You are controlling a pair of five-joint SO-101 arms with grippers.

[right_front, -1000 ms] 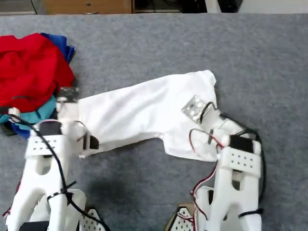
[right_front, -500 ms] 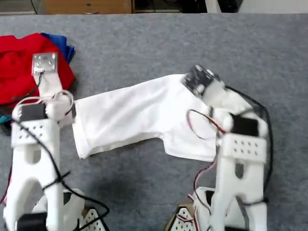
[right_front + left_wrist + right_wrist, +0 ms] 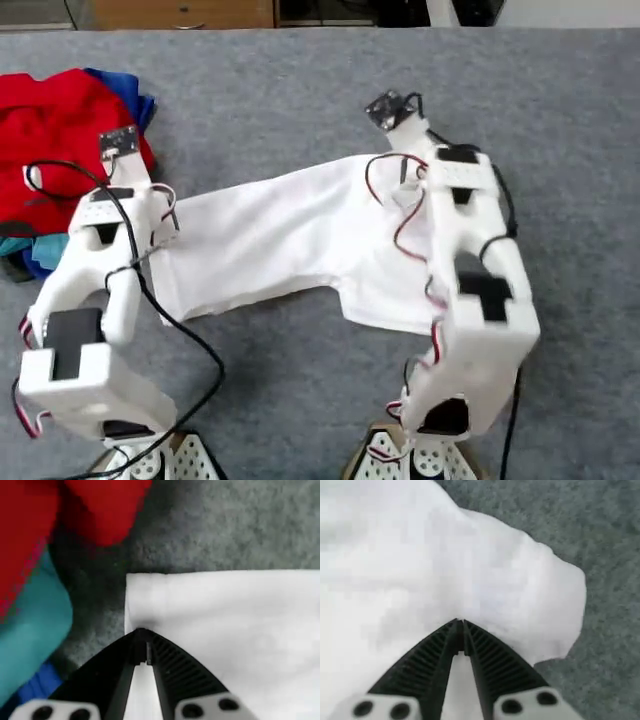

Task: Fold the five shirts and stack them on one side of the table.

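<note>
- The surface (image 3: pixel 300 90) is covered in grey, felt-like fabric with a fine nap; the wrist views show the same fuzzy weave close up (image 3: pixel 240 525) (image 3: pixel 560 515).
- Beyond the surface's far edge, toward its left end, stands a wooden cabinet (image 3: pixel 180 13) with a small drawer handle.
- Beside the cabinet, behind the middle of that edge, lies a dark recess (image 3: pixel 350 12).
- Behind the right end sits a pale white panel (image 3: pixel 560 12).
- Light is even, and shadows on the surface are soft.

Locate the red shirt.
In the high view the red shirt lies far left on the table, heaped on the blue shirt and teal shirt, left of the white shirt.
</note>
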